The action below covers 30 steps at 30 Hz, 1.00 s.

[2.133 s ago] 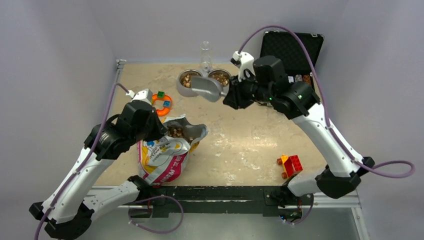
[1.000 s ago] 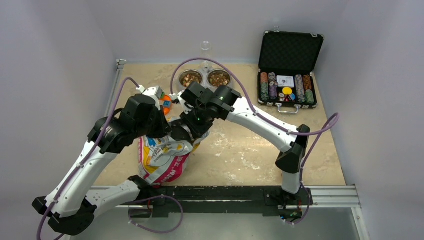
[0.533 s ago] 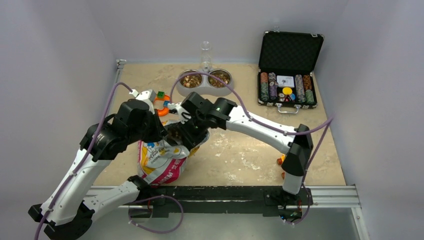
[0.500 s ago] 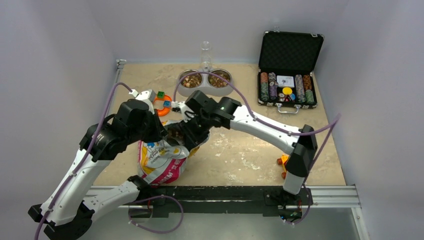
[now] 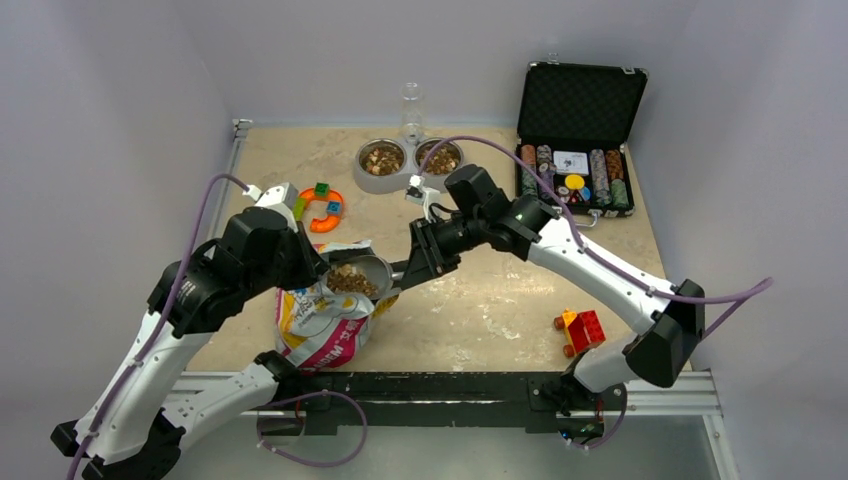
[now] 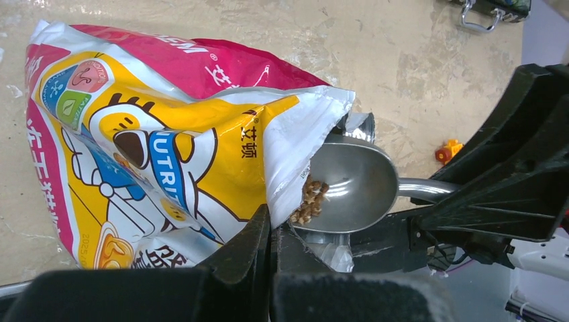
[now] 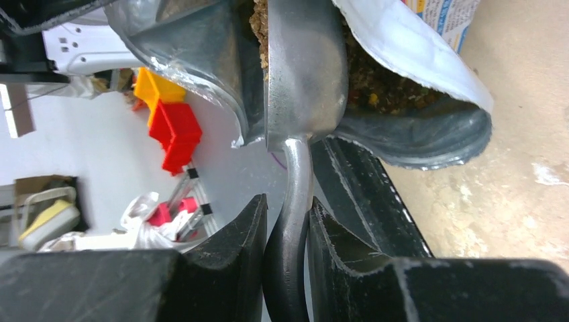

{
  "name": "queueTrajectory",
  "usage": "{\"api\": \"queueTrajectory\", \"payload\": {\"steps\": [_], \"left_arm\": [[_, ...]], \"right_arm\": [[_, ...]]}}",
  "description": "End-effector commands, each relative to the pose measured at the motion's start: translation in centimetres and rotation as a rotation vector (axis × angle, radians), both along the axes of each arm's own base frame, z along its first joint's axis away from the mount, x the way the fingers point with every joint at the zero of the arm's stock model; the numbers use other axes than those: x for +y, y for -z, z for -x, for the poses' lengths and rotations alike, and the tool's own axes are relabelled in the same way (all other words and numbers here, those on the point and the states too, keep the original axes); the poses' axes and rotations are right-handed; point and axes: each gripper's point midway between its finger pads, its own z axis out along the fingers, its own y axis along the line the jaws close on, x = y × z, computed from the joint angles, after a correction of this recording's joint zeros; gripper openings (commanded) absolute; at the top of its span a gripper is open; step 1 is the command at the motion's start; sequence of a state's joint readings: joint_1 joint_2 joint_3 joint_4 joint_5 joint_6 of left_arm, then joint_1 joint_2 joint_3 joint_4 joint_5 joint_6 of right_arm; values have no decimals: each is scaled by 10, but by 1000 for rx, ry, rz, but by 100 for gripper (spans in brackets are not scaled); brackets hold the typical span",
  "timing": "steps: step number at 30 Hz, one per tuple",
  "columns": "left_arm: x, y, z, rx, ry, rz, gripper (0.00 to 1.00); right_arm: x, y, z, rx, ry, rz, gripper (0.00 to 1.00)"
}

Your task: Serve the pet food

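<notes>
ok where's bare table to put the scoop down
Bare tabletop between the food bag and the brick toy; also the far-left corner beyond the orange ring. Crowded at the bag mouth, around the scoop.

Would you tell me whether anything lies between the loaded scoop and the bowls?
Nothing visible does: bare table runs from the scoop of kibble to the bowls; the orange toy lies off to the left.

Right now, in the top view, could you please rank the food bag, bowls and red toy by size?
1. Food bag, though partly covered.
2. Bowls.
3. Red toy.
</notes>
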<state>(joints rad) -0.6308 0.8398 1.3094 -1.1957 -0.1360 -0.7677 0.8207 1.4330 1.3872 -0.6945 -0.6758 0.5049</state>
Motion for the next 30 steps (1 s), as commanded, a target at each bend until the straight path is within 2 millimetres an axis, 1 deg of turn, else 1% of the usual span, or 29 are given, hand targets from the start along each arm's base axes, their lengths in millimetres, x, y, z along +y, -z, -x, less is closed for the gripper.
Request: {"api": "queueTrajectory", "payload": {"steps": [1,5,7,9,12,14,16,19,20,22,24,25,28,29,30], "left_arm": [[-6,-19,-2,-56,-25,96,0],[-5,-21,-5,-65,-38,92,0],[-4,-23,-5,-64,-39,91,0],[-3,-23,-3,-61,-34,85,0],[-1,-19,-1,-64,-26,75,0],[3,-18,1,-73,-31,66,0],[8,-19,3,-81,-35,53,0],[10,-19,5,-94,-13,36,0],[9,-18,6,-91,-2,32,0],[5,-17,6,-78,14,33,0],[0,-17,7,-64,25,53,0],[-4,-16,7,-55,35,69,0],[-16,-17,9,-36,67,119,0],[-18,-16,10,-30,72,125,0],[-19,-17,10,-28,74,128,0]], "right_arm": [[20,-21,4,79,-66,-134,0],[27,-19,7,284,-118,-259,0],[18,-15,5,350,-125,-283,0],[0,-15,2,335,-96,-288,0],[-24,-6,-8,347,-46,-293,0],[-31,-5,-13,348,-26,-291,0],[-32,-6,-17,329,-12,-269,0],[-31,0,-28,252,46,-165,0],[-29,1,-32,210,59,-122,0],[-26,12,-39,122,76,0,0],[-21,33,-43,48,86,183,0],[-15,38,-44,-12,79,260,0],[13,58,-46,-148,37,461,0],[24,68,-45,-172,14,513,0],[39,72,-41,-194,-18,536,0]]}}
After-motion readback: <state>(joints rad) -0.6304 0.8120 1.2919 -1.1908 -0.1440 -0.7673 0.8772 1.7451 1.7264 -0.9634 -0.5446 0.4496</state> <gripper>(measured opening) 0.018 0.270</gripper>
